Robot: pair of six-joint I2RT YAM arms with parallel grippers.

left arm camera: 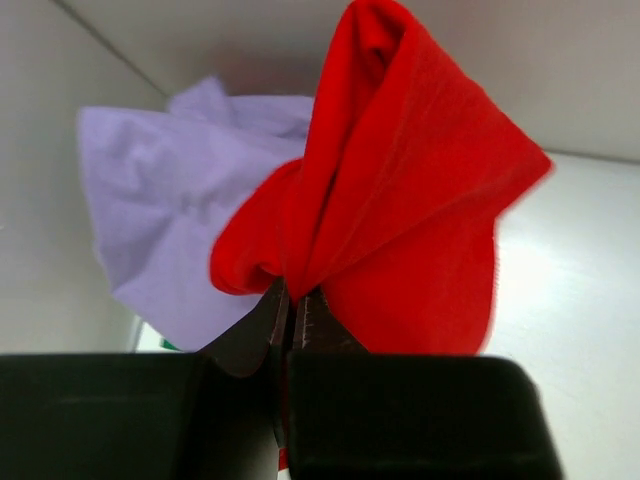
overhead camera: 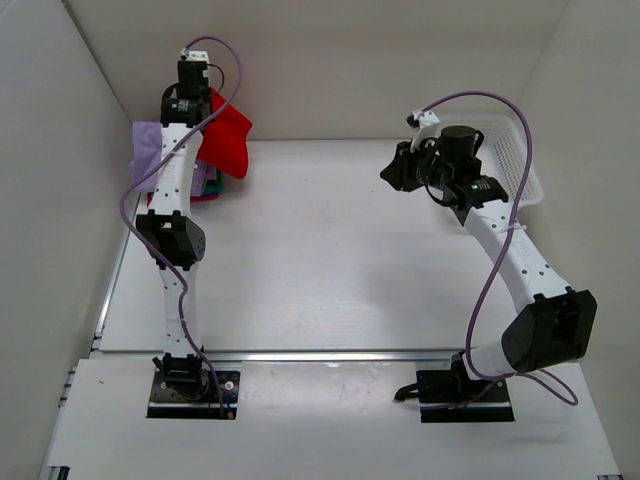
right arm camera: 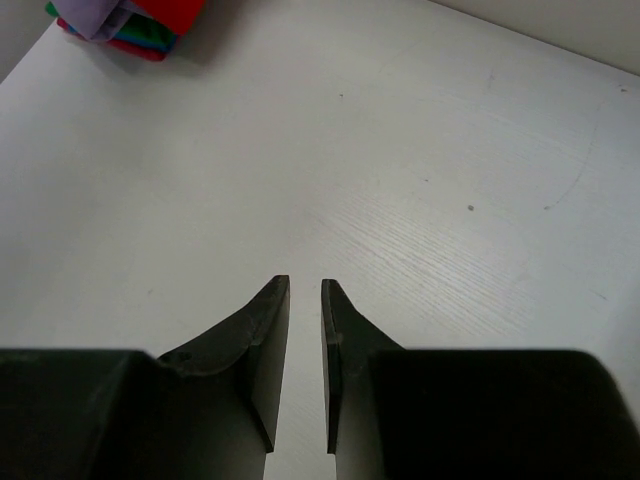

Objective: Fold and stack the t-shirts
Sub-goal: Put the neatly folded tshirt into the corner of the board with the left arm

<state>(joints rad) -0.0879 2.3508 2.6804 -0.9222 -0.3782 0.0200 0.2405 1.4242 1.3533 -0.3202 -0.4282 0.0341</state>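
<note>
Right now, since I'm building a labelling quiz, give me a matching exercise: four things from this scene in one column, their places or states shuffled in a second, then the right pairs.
Things
1. red t-shirt
2. lavender t-shirt
3. basket
4. right gripper

Places or states
A. at the far right of the table
B. holds nothing, over bare table
C. pinched in the left gripper
D. on the folded pile, far left

Pairs: 1-C, 2-D, 3-A, 4-B
</note>
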